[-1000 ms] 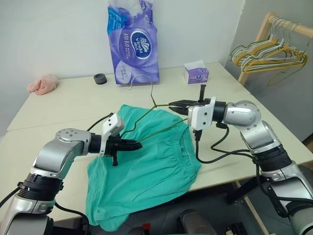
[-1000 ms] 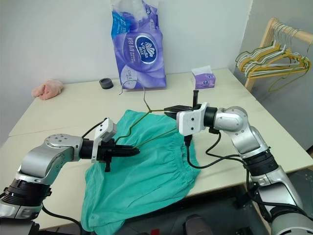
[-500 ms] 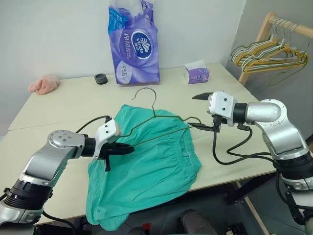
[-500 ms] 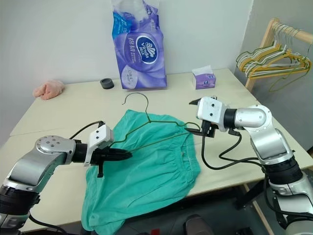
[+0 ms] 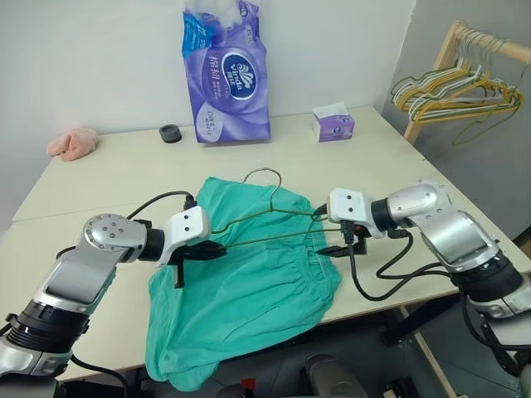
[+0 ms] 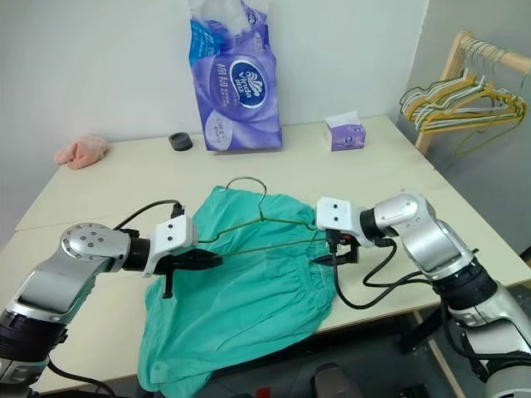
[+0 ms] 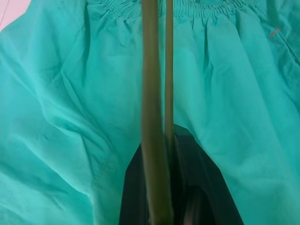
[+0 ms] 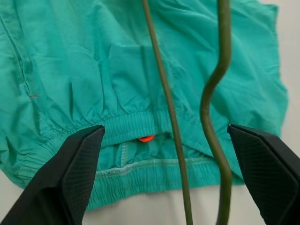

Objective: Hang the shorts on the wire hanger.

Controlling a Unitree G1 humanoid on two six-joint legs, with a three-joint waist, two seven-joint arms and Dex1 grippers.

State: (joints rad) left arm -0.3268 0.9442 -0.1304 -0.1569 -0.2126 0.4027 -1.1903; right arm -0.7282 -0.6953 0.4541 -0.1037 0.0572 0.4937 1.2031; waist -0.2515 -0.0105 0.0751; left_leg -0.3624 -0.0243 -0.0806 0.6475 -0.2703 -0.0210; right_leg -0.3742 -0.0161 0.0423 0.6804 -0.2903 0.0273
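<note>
Left gripper point(image 6: 217, 260) was clamped on the wire hanger point(image 6: 274, 222) at one end, fingertips hidden behind the wire in my left wrist view. Right gripper point(image 8: 178, 154) stood wide open over the waistband, both wires running between its fingers without touching them. Hanger lay across the shorts point(image 5: 249, 290), hook away from me. Shorts lay spread on the table point(image 5: 108, 178), lower hem drooping past the near edge.
</note>
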